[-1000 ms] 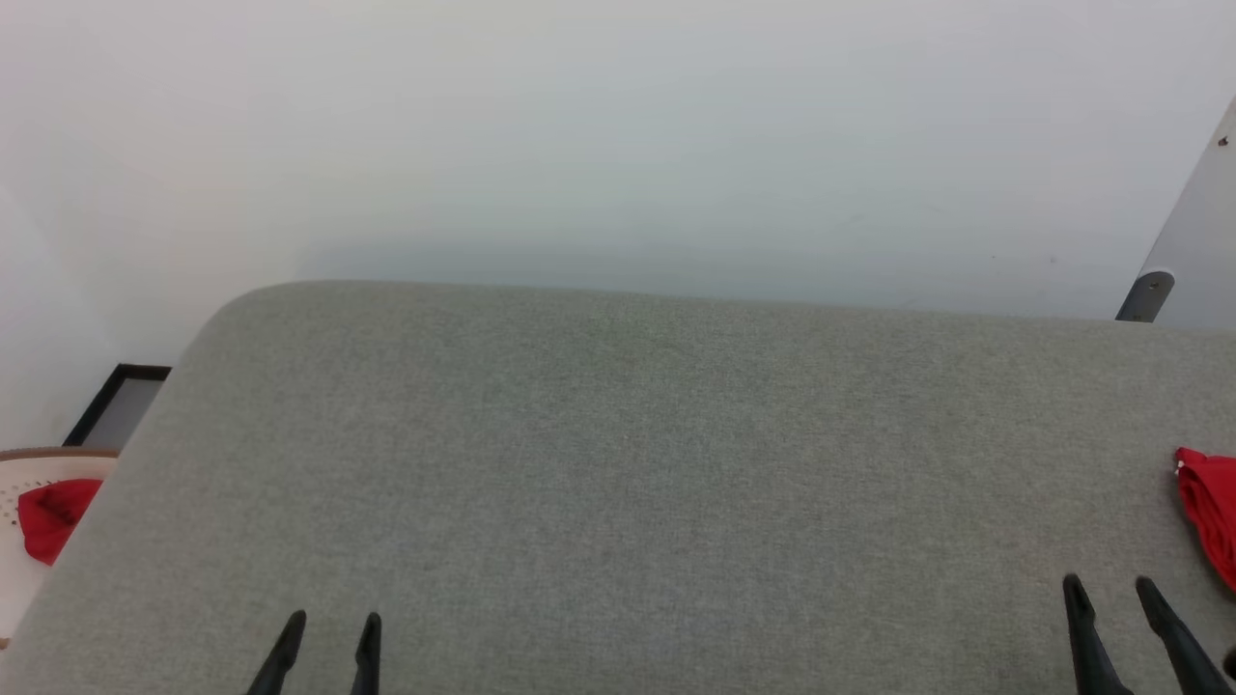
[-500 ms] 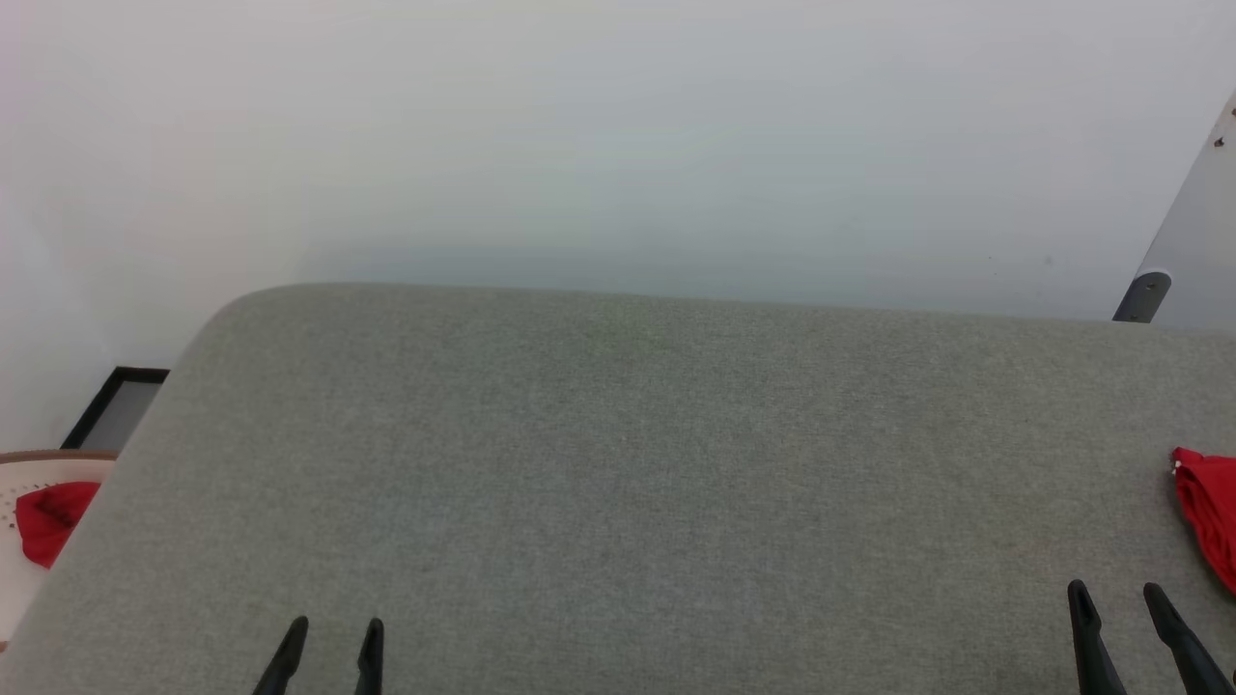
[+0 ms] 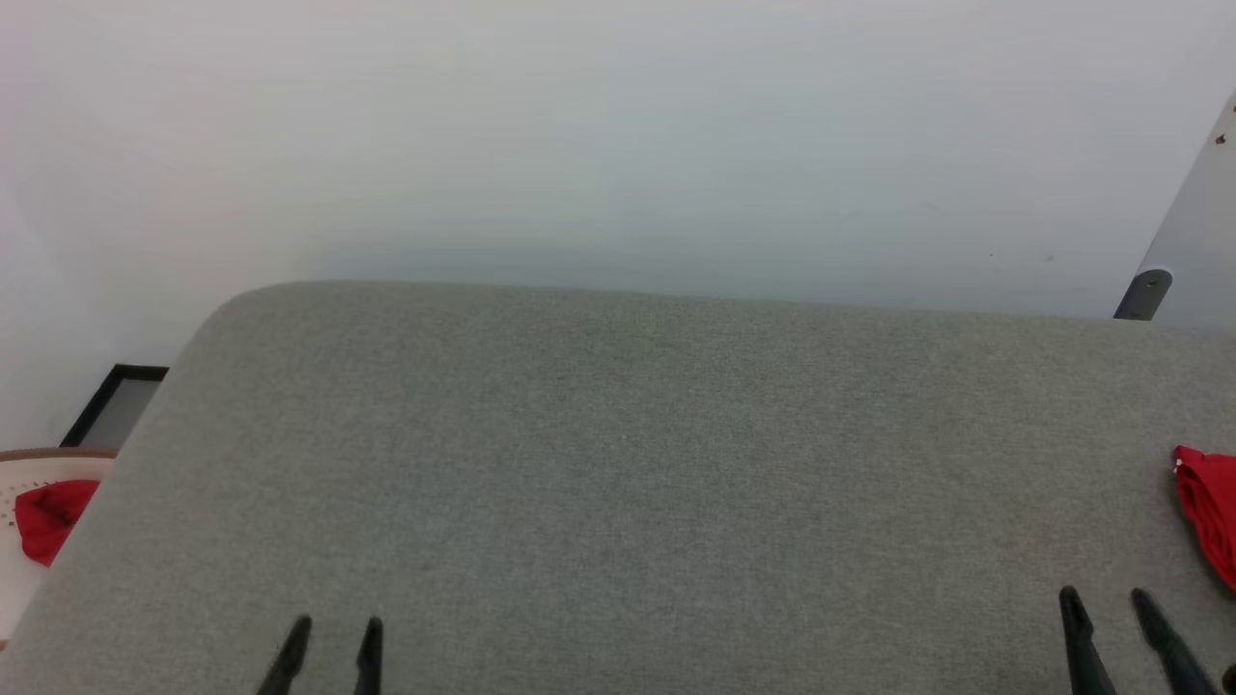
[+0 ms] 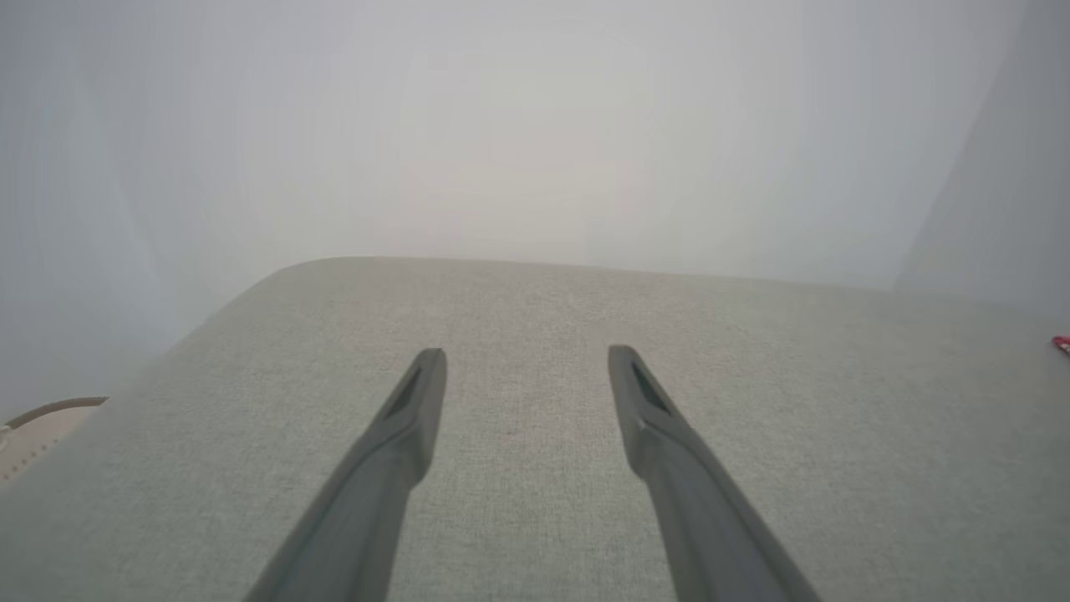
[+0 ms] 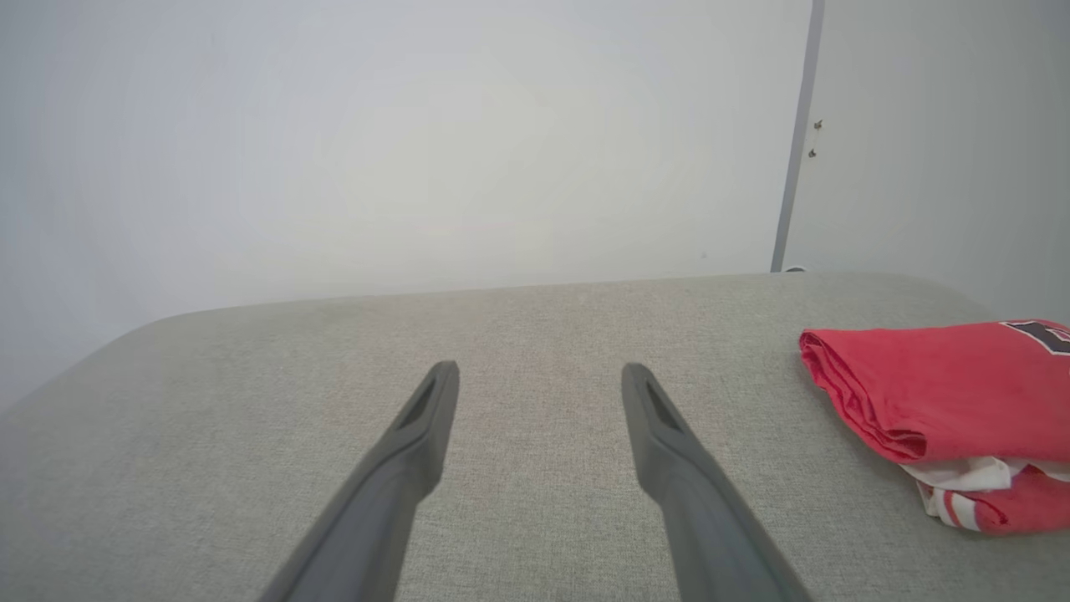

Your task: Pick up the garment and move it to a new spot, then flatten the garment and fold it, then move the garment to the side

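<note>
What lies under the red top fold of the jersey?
Beneath the red top fold of the garment, white cloth and red-striped trim poke out. It all rests on the grey cushion. Deeper layers are covered.

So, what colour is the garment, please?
The garment is bright red with white trim, clearest in the right wrist view.

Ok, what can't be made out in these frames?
- Garment, right wrist view: its right part and the black lettering are cut off by the frame edge.
- Garment, head view: mostly cut off by the right edge.
- Red item, head view, lower left: partly behind the grey surface; identity unclear.
- Red speck, left wrist view, right edge: too small to identify.
</note>
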Available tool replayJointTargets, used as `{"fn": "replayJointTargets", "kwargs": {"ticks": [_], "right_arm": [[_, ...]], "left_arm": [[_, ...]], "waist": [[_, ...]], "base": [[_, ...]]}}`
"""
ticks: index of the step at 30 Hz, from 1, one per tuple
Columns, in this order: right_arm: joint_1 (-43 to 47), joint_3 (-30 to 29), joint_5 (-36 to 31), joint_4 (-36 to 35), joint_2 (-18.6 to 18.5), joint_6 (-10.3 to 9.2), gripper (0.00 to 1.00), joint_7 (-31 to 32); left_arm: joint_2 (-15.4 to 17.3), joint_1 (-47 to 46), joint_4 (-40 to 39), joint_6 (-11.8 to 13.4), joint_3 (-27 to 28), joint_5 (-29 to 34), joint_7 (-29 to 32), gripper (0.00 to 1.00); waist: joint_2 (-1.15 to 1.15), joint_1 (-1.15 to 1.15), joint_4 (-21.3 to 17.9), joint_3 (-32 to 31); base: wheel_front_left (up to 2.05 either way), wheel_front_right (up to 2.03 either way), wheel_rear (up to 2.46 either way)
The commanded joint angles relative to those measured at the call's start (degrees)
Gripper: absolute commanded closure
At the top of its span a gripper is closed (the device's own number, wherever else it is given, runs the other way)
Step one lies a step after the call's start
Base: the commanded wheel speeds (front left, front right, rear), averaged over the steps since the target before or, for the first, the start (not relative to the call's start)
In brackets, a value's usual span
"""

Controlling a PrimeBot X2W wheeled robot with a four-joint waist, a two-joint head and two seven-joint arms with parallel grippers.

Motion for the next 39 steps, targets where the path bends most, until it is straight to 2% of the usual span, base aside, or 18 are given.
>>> {"fn": "replayJointTargets", "kwargs": {"ticks": [1, 4, 21, 39], "right_arm": [[-0.02, 0.02, 0.05, 0.26, 0.01, 0.00, 1.00, 0.01], [0.42, 0.11, 0.19, 2.05, 0.50, 0.00, 1.00, 0.06], [-4.13, -0.31, 16.65, 5.43, 1.52, -0.01, 1.00, 2.63], [-8.05, -0.64, 30.90, 8.35, 2.39, -0.01, 1.00, 4.83]], "left_arm": [[-0.06, -0.01, 0.23, 0.00, -0.04, -0.07, 0.01, 1.00], [-0.75, 0.61, 1.89, 0.01, -0.33, -0.37, 0.10, 1.00], [-2.06, -3.86, 3.86, -0.02, 0.95, -17.95, 4.69, 1.00], [-3.27, -7.66, 5.42, -0.07, 2.13, -33.04, 8.74, 1.00]], "waist": [[0.00, 0.00, 0.00, 0.00], [0.00, 0.00, -0.01, 0.01], [0.00, 0.00, -0.68, 0.69], [0.00, 0.00, -1.37, 1.41]], "base": [[0.00, 0.00, 0.00], [0.00, 0.00, 0.00], [0.00, 0.00, 0.00], [0.00, 0.00, 0.00]]}}
